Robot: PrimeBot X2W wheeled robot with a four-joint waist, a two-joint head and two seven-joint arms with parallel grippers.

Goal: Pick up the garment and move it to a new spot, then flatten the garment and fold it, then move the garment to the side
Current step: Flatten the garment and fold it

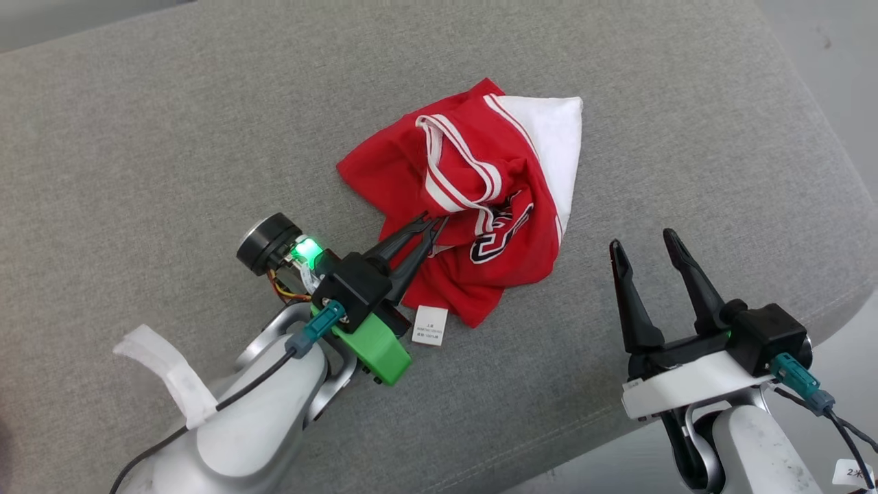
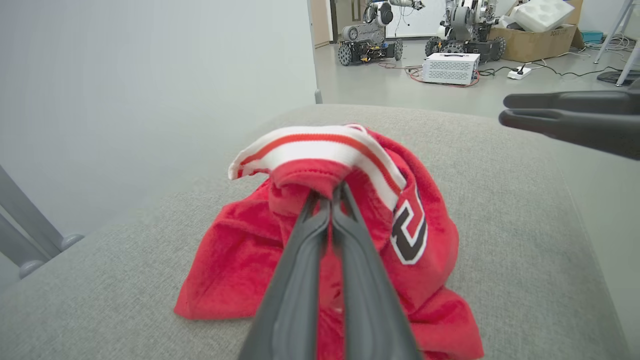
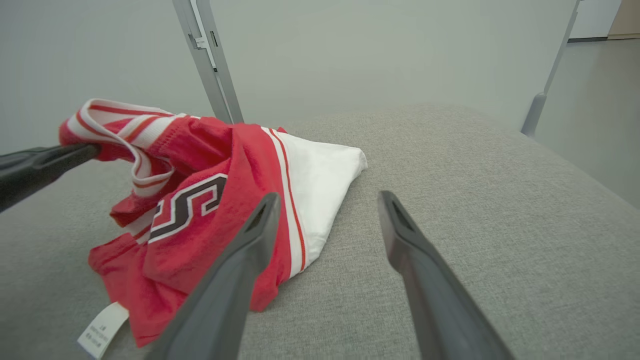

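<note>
Your left gripper (image 1: pixel 432 223): fingers pinched together on a red fold of the garment (image 1: pixel 473 199) | garment: crumpled mid grey cushion (image 1: pixel 171 137), white label (image 1: pixel 430 325) toward you | your right gripper (image 1: pixel 641 240): spread wide, near the garment, apart from it.

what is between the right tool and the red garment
Nothing visible. Just bare grey cushion lies between the open right tool and the red garment, which it is not touching. The left tool is shut on a fold of the garment.
</note>
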